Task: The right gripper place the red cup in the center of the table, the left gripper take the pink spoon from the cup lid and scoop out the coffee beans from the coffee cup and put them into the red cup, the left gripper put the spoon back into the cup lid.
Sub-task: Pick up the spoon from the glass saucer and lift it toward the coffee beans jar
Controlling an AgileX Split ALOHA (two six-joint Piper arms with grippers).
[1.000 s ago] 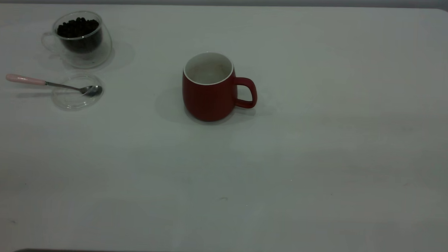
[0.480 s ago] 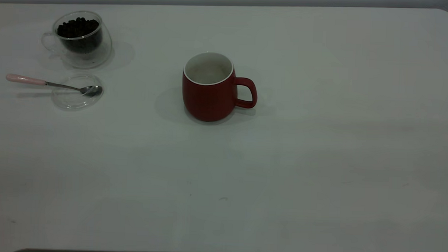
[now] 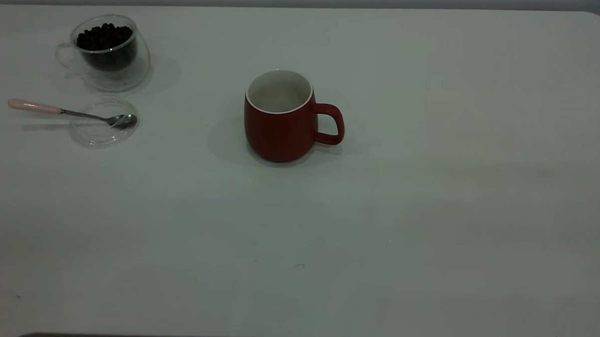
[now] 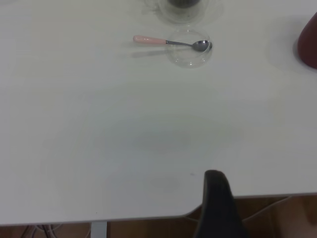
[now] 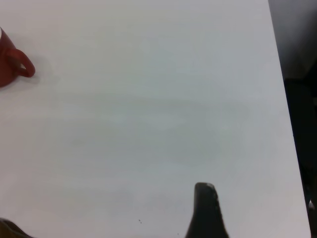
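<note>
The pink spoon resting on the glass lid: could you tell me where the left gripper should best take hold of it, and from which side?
Probably by the pink handle of the pink spoon, coming from above. The handle juts out past the cup lid toward the table's left edge, while the bowl lies inside the lid.

One red cup, one coffee cup, one cup lid, one pink spoon.

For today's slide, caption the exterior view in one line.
Red cup mid-table; pink spoon rests across cup lid before coffee cup of beans.
</note>
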